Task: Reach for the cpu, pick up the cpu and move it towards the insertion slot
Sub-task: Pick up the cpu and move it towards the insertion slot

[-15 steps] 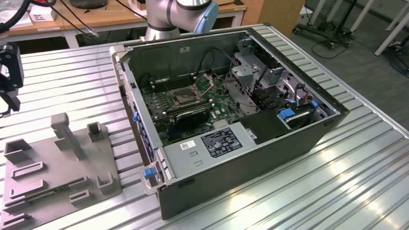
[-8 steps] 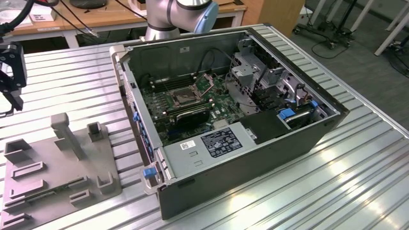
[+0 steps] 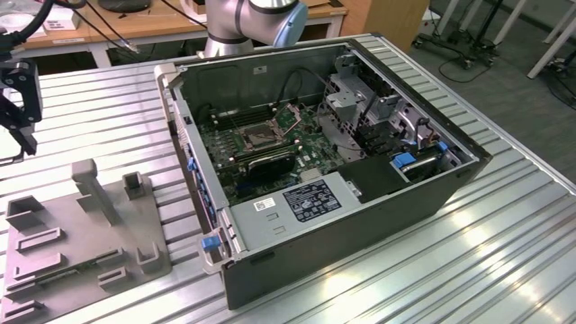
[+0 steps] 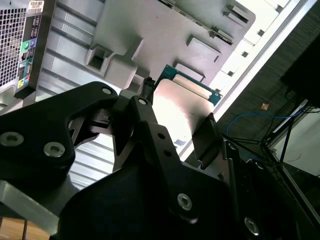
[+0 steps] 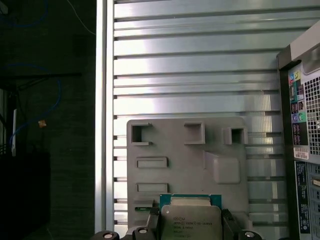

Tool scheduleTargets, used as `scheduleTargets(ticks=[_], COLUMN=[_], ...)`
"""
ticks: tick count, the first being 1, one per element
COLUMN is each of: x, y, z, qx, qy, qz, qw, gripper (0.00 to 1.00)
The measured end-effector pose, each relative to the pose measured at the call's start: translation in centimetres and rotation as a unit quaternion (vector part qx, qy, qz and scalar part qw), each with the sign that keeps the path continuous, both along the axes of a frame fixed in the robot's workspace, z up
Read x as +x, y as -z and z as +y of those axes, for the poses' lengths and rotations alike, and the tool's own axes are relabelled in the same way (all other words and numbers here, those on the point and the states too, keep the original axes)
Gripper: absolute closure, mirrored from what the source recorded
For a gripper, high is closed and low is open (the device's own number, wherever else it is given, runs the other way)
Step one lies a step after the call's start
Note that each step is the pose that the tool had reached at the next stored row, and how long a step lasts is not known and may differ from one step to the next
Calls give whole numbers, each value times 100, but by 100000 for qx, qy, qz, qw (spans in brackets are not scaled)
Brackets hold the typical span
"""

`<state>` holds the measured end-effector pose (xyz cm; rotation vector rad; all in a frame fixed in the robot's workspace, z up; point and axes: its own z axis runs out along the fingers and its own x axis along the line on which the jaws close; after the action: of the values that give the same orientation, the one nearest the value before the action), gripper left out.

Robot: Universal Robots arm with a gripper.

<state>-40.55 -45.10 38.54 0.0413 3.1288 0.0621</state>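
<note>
Cpu: flat square, dull silver lid on a green edge. The gripper is clamped on it, black fingers pressing opposite sides. It hangs over the grey plastic tray, moulded with rectangular recesses.

Insertion slot: silver frame, dark centre, on green board inside the open computer case, well apart from the tray.

Ribbed metal table beneath.

- Room light is glaring off the ribbed table, strongest on the exterior view's right.
- Computer case is shading its own interior.
- cpu top is washing out in the second wrist view.
- Floor is reading dark in the first wrist view.
</note>
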Motion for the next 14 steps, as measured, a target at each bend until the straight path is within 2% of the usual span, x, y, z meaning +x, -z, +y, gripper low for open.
scheduleTargets(ticks=[14], x=[43], y=[0], z=[0], qx=[-3], qy=[-5], qz=[5], qw=[100000], gripper=[45])
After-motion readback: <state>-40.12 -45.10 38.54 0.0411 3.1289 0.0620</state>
